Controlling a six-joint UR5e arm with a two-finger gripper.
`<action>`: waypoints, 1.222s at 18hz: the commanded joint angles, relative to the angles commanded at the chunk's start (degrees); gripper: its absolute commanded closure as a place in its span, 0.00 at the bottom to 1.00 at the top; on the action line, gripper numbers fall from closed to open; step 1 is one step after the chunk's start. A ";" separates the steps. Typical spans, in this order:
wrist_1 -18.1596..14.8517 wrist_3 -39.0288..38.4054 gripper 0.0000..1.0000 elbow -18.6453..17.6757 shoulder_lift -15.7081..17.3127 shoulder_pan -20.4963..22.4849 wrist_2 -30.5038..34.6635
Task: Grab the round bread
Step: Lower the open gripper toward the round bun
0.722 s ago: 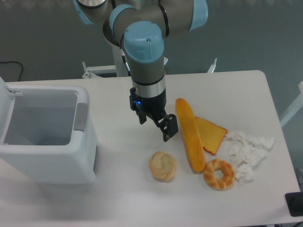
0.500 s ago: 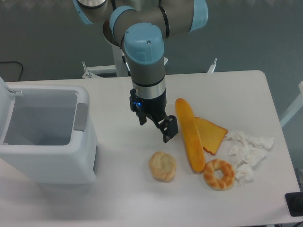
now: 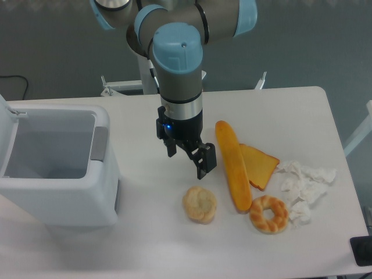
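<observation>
While the gripper [image 3: 187,158] hangs over the table [image 3: 302,110] with its two dark fingers spread apart and nothing between them, the round bread [image 3: 200,203] lies just ahead of it toward the near edge, a little to the camera's right of the fingertips and not touching them. By its look the bun should be light and somewhat yielding, with a floury, bumpy top that offers decent friction, so it probably will not slip but could dent if squeezed hard; a hold across its widest part, low on the sides, with the fingers straddling it from above, seems the surest. Whether the present finger spread is wide enough for the bun cannot be told from this view. To the gripper's right side in the picture, the long baguette [image 3: 233,165] runs close by, its lower end near the bun, so the finger coming down on that side has the tighter gap. Beyond the baguette lie a toast slice [image 3: 260,166], the bagel [image 3: 268,213] and some crumpled paper [image 3: 304,183], all farther off. On the opposite side the white bin [image 3: 55,163] stands well apart, leaving bare tabletop there and between the bun and the near edge.
</observation>
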 joint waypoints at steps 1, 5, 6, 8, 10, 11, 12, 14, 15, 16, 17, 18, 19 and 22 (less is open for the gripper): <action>0.44 0.00 0.00 -0.53 0.00 0.09 0.00; 2.11 0.09 0.00 -2.73 -0.09 0.09 -0.17; 2.11 0.00 0.00 -2.99 -0.52 0.00 -0.18; 2.20 0.00 0.00 -3.17 -1.32 0.00 -0.18; 2.20 -0.09 0.00 -3.08 -1.58 0.00 -0.18; 2.20 -0.26 0.00 -3.00 -1.84 0.00 -0.18; 2.20 -0.18 0.00 -3.00 -2.45 0.00 -0.18; 2.11 -0.18 0.00 -3.00 -3.51 0.09 0.09; 2.11 0.09 0.00 -3.08 -3.95 0.09 0.17; 2.20 0.35 0.00 -3.17 -4.74 0.09 0.18; 2.20 0.61 0.00 -3.17 -5.44 0.00 0.18; 2.20 0.53 0.00 -3.17 -6.06 0.00 0.26; 2.11 0.53 0.00 -3.26 -6.33 0.00 0.26; 2.20 0.62 0.00 -4.66 -7.12 0.26 0.26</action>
